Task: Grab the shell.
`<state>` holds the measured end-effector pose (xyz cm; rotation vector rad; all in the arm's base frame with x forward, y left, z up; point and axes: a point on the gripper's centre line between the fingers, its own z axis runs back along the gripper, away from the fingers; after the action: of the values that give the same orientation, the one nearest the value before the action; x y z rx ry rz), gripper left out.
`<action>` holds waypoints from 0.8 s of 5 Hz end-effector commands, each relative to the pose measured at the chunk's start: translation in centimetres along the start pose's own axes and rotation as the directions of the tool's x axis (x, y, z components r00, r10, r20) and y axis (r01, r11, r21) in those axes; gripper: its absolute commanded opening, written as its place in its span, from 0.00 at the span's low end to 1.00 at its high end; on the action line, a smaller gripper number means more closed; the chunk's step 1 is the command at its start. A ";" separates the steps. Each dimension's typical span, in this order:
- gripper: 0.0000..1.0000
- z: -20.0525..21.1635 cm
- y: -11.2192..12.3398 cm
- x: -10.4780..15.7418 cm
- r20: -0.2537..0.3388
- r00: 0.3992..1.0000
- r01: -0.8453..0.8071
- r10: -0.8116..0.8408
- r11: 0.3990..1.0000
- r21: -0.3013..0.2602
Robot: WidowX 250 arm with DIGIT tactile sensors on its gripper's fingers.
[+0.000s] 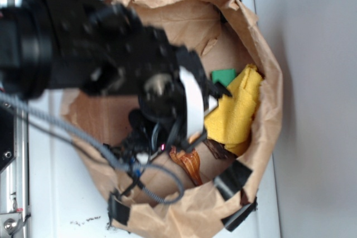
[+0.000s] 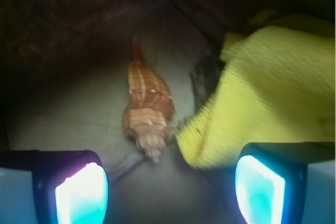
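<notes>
Brown paper bag [image 1: 262, 137] on the white surface [image 1: 56, 193] holds the shell [image 1: 188, 164], a yellow cloth [image 1: 237, 110] and a green block [image 1: 223, 75]. From the wrist, the shell [image 2: 147, 108] lies lengthwise, tail away, seemingly untouched between the end effector [image 2: 170, 187]'s wide-spread fingers.

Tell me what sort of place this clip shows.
Likely a lab test rig: a brown paper bag on a white surface holds a shell, yellow cloth and green block, the open gripper inside.
</notes>
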<state>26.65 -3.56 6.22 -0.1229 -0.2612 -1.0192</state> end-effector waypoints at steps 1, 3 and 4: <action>1.00 -2.6 -1.7 5.2 -0.001 0.994 0.108 -0.108 0.994 0.015; 0.00 -5.8 0.0 5.2 -0.080 0.995 0.065 -0.062 0.997 0.035; 0.00 -4.5 0.6 4.8 -0.031 0.998 0.055 -0.054 0.998 0.031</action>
<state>30.08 -8.89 2.96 -0.0749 -0.2429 -1.0860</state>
